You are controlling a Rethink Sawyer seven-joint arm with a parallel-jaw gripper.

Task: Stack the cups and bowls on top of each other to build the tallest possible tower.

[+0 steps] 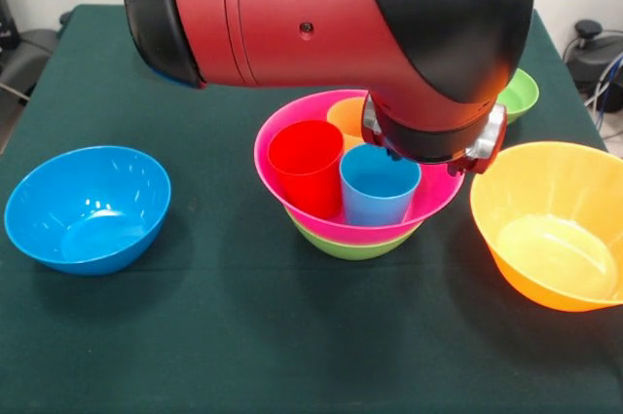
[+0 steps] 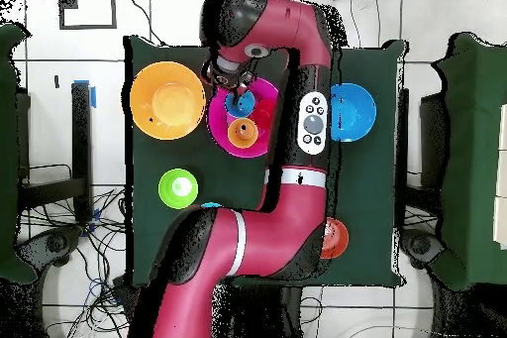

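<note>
**Arm over pink bowl stack, cups inside**

Worktop [image 1: 195, 336], dark green cloth, carries everything. Red and black arm [image 1: 321, 15] fills the top of the front view, wrist end low over the pink bowl's rim. Gripper [image 1: 433, 156] barely shows under the wrist; it's open and holds nothing.

Yellow-orange bowl [image 1: 550, 229], large, upright, on the right in the front view, just beside the pink bowl, not touching as far as I can see. Pink bowl [image 1: 292, 131], large, mid-table, sits nested in a green bowl [image 1: 350, 246] whose rim peeks out underneath. That's the tower so far. Blue bowl [image 1: 88, 209], medium, alone and upright at the left in the front view, well apart from the tower.

Inside the pink bowl: red cup [image 1: 305, 169] and blue cup [image 1: 378, 185], both upright, side by side, touching or nearly. Behind them an orange piece [image 1: 346, 114], partly hidden by the arm, cup or small bowl unclear.

Small green bowl [image 2: 178, 187] sits apart. Small orange bowl [image 2: 335, 238] near the arm's lower link in the overhead view.
</note>
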